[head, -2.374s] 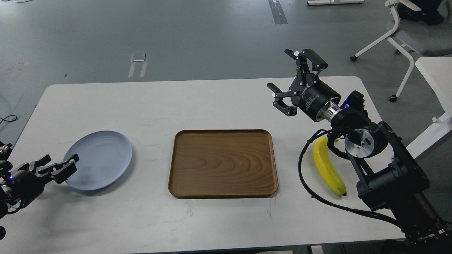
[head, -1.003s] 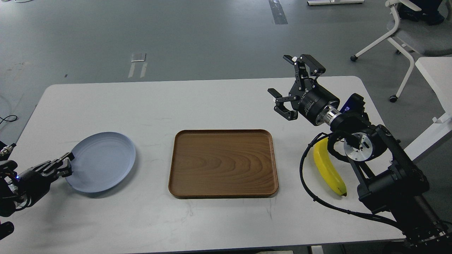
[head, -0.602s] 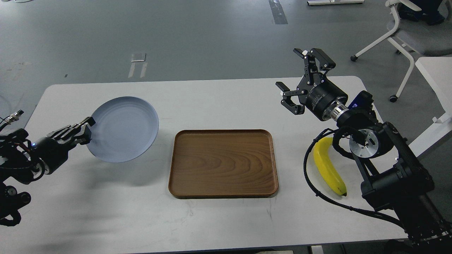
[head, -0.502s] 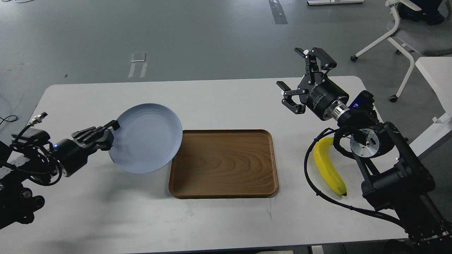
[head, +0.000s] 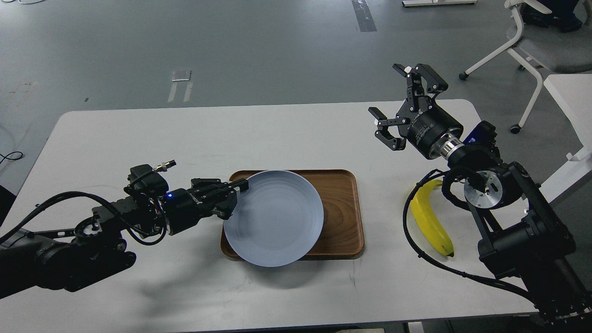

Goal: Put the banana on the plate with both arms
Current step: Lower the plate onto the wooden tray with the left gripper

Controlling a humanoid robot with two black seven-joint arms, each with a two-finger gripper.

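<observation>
Pale blue-grey round plate [head: 274, 217] is hanging over the brown wooden tray [head: 344, 217], its left rim clamped in the left gripper [head: 233, 194]. Yellow curved banana [head: 429, 223] is lying on the white table [head: 185, 134]; beyond, the right gripper [head: 401, 99] is gaping wide.

The left arm reaches low from the left edge toward the centre, its wrist roughly level. The left claw [head: 233, 196] is clamped, apparently with both fingers pinched together. The right arm rises from the lower right corner, elbow bent, and the right claw [head: 397, 99] is raised, fingers spread wide.
</observation>
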